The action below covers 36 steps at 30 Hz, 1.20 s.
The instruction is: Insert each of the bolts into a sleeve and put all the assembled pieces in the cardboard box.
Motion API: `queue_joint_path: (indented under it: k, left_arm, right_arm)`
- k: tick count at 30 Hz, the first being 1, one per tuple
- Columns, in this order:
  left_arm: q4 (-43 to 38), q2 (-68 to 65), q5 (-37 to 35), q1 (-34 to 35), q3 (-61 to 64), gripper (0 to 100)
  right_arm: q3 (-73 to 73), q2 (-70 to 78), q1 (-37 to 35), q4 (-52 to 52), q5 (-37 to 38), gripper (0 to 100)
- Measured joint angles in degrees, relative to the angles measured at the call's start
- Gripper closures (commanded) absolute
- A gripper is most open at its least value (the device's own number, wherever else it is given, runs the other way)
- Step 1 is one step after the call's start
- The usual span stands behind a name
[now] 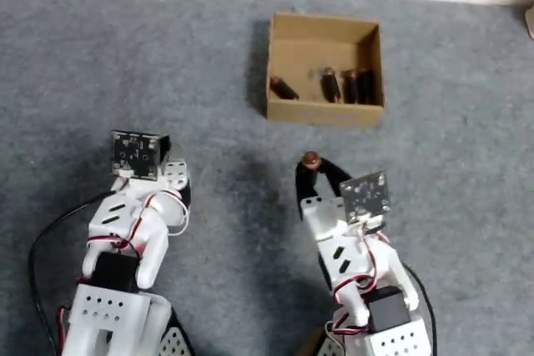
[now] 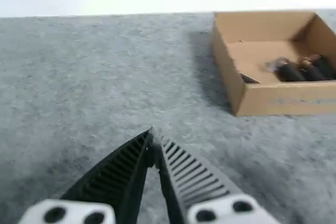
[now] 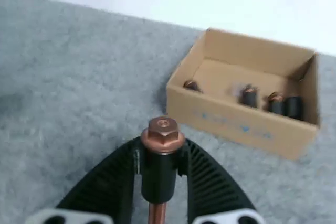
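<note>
The right gripper (image 3: pixel 160 153) clamped a sleeve (image 3: pixel 158 174) with its bolt (image 3: pixel 163 132) upright near the box (image 3: pixel 236 124), likely for dropping in; the left gripper (image 2: pixel 153 145) sat closed, empty.

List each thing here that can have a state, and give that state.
left gripper: shut, holding nothing.
right gripper: shut on the sleeve.
sleeve: clamped between the fingers, with the bolt through it.
bolt: seated, head against the sleeve's end.
box: upright, open at the top.
assembled pieces: four, lying on the box floor.
</note>
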<state>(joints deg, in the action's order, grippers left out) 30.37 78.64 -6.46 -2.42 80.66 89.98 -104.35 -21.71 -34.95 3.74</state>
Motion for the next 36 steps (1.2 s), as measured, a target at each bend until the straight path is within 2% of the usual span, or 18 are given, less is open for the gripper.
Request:
queue_joint_path:
  k: [3, 7, 18, 27, 36]
  left_arm:
    - [-3.0, 0.0, 1.8, 0.6, 1.9, 99]
    - [-6.6, 0.0, 2.5, 0.8, 4.0, 99]
    - [-7.3, 0.0, 2.5, 0.8, 4.2, 99]
    - [-7.3, 0.0, 2.5, 0.8, 4.2, 99]
    - [-7.3, 0.0, 5.0, 0.7, 4.2, 99]
  right_arm:
    - [-4.3, 3.9, 1.1, 0.0, 2.2, 99.4]
    - [-15.4, 16.5, 1.9, 0.0, 4.4, 99.4]
    - [-60.9, 75.1, 9.6, -0.2, 5.7, 99.4]
    - [-93.5, 118.9, 15.5, -9.4, 5.8, 99.4]
    - [-120.0, 143.7, 21.4, -16.4, 5.7, 99.4]
